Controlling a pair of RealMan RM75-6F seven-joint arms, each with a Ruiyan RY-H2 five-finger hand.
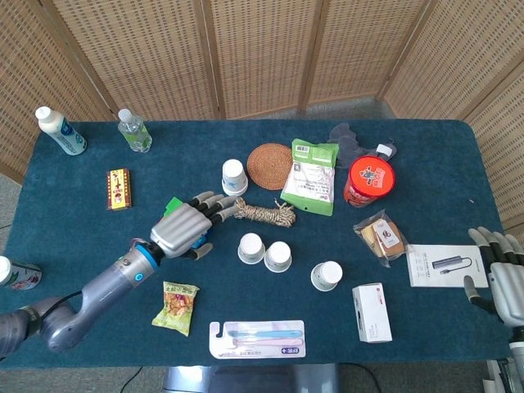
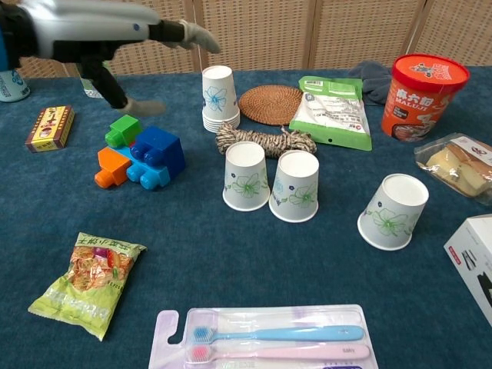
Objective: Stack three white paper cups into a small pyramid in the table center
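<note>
Standing upside down at the table centre, two paper cups form the base row: the left cup (image 2: 246, 176) and the right cup (image 2: 295, 185) sit just beside each other, seemingly touching at the rims. A third cup (image 2: 392, 211) stands well apart to the right and nearer the front edge. No cup rests on top, so the pyramid is judged about two-thirds prepared, with the capping cup yet to be placed. A stack of spare cups (image 2: 217, 98) stands further back beside the woven coaster (image 2: 270, 104). The left hand (image 1: 187, 225) hovers above the toy blocks (image 2: 140, 156), fingers spread, holding nothing. The right hand (image 1: 495, 275) sits at the far right edge, fingers apart, empty.
</note>
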